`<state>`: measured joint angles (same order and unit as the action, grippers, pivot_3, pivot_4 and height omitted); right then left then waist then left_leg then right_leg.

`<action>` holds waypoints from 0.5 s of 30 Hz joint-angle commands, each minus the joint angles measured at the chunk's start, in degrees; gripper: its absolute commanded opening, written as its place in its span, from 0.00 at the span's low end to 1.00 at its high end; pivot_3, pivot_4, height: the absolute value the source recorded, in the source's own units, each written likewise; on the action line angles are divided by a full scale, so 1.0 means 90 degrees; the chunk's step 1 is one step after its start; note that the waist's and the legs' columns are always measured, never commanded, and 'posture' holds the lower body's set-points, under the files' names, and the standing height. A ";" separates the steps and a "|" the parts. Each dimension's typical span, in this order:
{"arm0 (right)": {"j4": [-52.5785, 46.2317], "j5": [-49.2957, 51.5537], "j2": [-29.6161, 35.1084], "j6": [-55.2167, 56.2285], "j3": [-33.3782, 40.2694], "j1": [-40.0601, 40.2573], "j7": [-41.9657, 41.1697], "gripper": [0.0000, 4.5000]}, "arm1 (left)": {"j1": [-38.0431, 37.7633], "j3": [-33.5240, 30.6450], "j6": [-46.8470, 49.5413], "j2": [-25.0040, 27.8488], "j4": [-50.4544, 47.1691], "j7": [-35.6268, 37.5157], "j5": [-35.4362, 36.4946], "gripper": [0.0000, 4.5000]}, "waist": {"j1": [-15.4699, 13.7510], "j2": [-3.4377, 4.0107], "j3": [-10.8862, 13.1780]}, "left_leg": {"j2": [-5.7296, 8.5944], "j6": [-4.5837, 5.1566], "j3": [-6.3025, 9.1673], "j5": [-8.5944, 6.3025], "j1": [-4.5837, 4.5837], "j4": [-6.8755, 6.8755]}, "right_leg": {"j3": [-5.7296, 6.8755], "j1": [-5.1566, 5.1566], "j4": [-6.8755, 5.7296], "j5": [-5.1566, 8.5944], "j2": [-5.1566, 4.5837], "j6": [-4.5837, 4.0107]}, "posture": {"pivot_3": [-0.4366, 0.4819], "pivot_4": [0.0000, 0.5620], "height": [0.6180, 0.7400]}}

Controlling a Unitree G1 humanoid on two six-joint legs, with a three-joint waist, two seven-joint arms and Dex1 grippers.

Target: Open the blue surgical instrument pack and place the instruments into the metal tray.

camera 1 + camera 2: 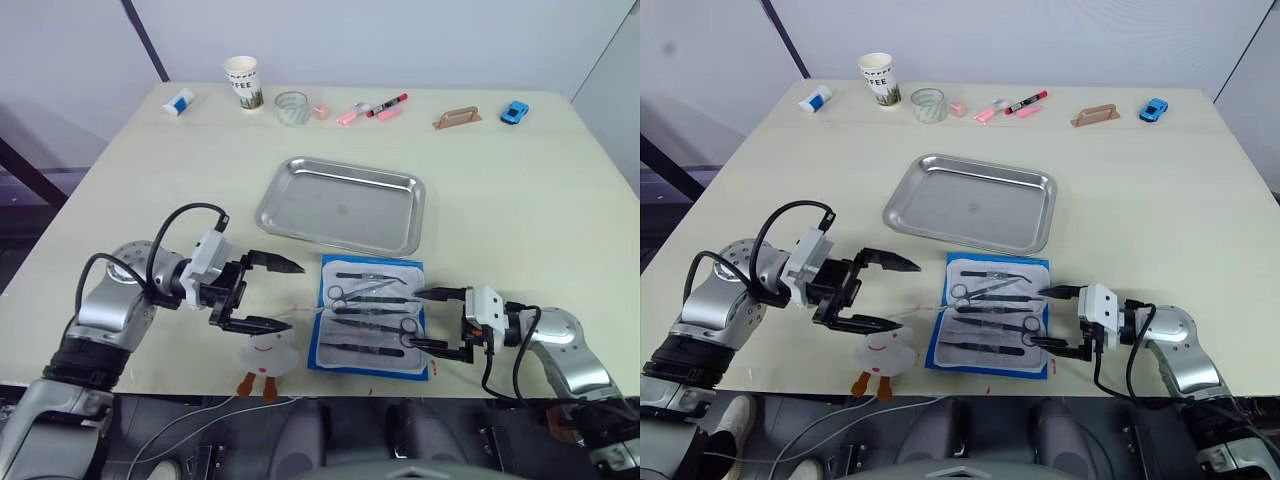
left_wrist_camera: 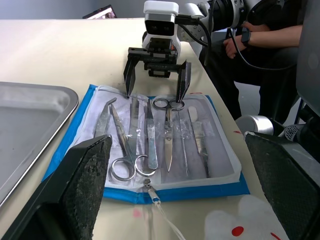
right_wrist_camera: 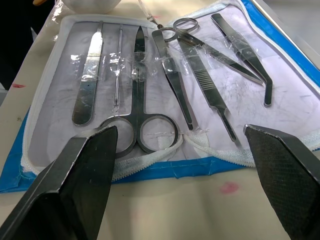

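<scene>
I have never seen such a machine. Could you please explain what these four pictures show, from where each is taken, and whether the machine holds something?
This is a humanoid robot with two arms; each ends in a two-fingered tool. Two pictures come from cameras in its head, looking down on a table. The other two come from cameras on its wrists, looking along the fingers. The blue surgical instrument pack lies open near the table's front edge, with the instruments still inside. Behind it sits the metal tray, with nothing in it. The left tool and the right tool are open on either side of the pack, holding nothing. A white plush toy, a paper cup and markers also lie there.
</scene>
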<state>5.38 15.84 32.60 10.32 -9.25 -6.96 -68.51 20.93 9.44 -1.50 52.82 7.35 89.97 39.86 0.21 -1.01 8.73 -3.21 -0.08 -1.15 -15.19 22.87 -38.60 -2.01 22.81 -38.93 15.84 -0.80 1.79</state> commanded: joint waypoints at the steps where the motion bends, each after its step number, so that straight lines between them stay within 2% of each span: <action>1: -0.0012 0.0090 0.0000 -0.0119 0.0037 0.0003 -0.0033 0.98 | 0.0113 -0.0096 -0.0031 -0.0006 -0.0035 0.0281 0.0020 1.00 | 0.0000 0.0000 0.0000 | 0.0000 0.0000 0.0000 0.0000 0.0000 0.0000 | 0.0000 0.0000 0.0000 0.0000 0.0000 0.0000 | 0.48 0.27 0.90; 8: -0.0063 0.0258 -0.0016 -0.0280 0.0089 -0.0029 -0.0066 0.98 | 0.0114 -0.0107 -0.0046 -0.0090 -0.0012 0.0281 -0.0044 1.00 | 0.0003 0.0000 0.0000 | 0.0000 0.0000 0.0000 0.0000 0.0000 0.0000 | 0.0000 0.0000 0.0000 0.0000 0.0000 0.0000 | 0.48 0.27 0.90; 15: 0.0003 -0.0207 0.0111 -0.0199 -0.0133 -0.0024 -0.0061 0.98 | 0.0104 -0.0115 -0.0040 -0.0105 -0.0006 0.0281 -0.0081 1.00 | 0.0000 0.0000 0.0000 | 0.0000 0.0000 0.0000 0.0000 0.0000 0.0000 | 0.0000 0.0000 0.0000 0.0000 0.0000 0.0000 | 0.48 0.27 0.90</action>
<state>5.37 15.85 32.86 8.99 -9.54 -7.44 -69.30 21.24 9.45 -1.55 51.77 7.50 89.98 39.35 0.21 -1.01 8.73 -3.21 -0.08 -1.15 -15.19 22.86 -38.60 -2.01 22.81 -38.93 15.84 -0.80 1.79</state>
